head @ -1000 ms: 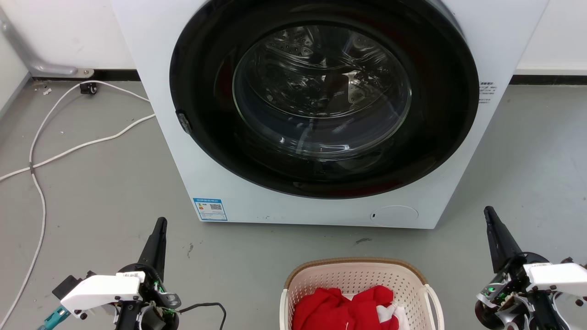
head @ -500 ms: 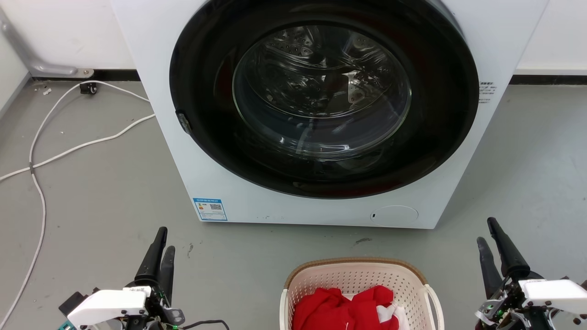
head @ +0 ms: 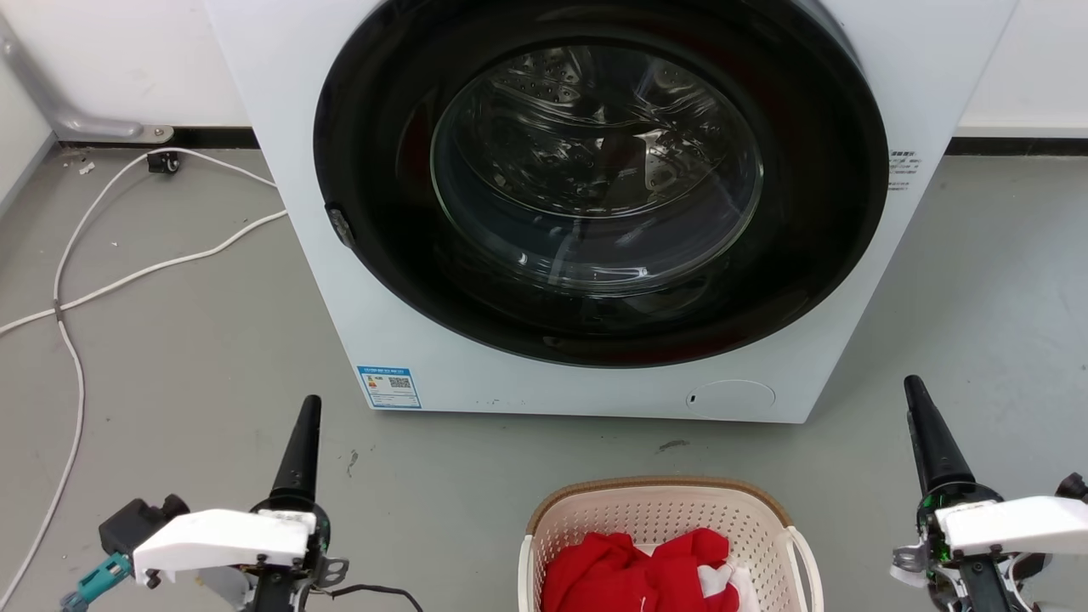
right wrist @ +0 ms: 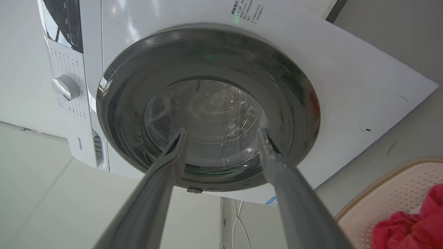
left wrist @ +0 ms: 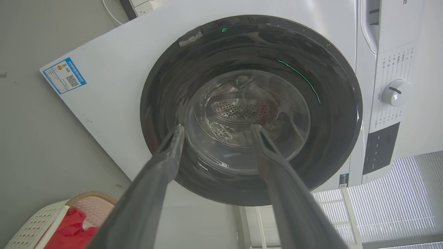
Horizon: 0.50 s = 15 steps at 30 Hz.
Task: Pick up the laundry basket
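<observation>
Beside right gripper [head: 914, 389] (apart): laundry basket [head: 654, 488]

The cream-white perforated plastic laundry basket [head: 595, 517] with a brown woven-look rim is cut off by the head view's lower edge, as is the red cloth [head: 620, 571] inside it. The white front-loading washer [head: 391, 323] loses its top at the upper edge, and the print on its small blue label [head: 389, 388] is too small to read. The left pincer [left wrist: 218, 127] and right pincer [right wrist: 222, 130] have fingers that blur toward the wrist views' lower edges.
</observation>
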Motion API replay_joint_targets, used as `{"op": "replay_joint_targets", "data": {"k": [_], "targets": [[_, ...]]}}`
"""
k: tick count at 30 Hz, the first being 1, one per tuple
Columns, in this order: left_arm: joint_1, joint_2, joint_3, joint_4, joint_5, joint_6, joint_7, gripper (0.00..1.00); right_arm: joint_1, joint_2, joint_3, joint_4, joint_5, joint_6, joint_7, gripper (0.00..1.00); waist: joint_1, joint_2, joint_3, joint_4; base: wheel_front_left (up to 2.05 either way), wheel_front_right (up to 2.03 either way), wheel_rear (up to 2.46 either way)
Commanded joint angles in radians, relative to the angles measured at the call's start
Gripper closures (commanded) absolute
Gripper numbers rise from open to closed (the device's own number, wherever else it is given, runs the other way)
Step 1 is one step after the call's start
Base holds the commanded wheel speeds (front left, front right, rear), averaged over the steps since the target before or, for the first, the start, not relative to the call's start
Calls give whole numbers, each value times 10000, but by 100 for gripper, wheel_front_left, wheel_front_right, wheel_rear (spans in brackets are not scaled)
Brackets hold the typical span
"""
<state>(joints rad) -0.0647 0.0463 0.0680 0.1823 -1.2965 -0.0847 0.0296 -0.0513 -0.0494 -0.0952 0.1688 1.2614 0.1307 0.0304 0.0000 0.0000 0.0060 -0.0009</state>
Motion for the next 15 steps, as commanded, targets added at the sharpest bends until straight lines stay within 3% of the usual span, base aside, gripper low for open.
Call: {"op": "replay_joint_targets", "data": {"k": [1, 15], "targets": [[-128, 26, -90, -297, 475, 93, -122, 0, 0, -14, 56, -337, -549, 0, -122, 0, 0, 0, 0, 0, 0, 0, 0], [-14, 30, -727, -807, 3255, 653, -680, 0, 346, -14, 339, -1109, -3649, 0, -686, 0, 0, 0, -29, 3, 0, 0, 0]]}}
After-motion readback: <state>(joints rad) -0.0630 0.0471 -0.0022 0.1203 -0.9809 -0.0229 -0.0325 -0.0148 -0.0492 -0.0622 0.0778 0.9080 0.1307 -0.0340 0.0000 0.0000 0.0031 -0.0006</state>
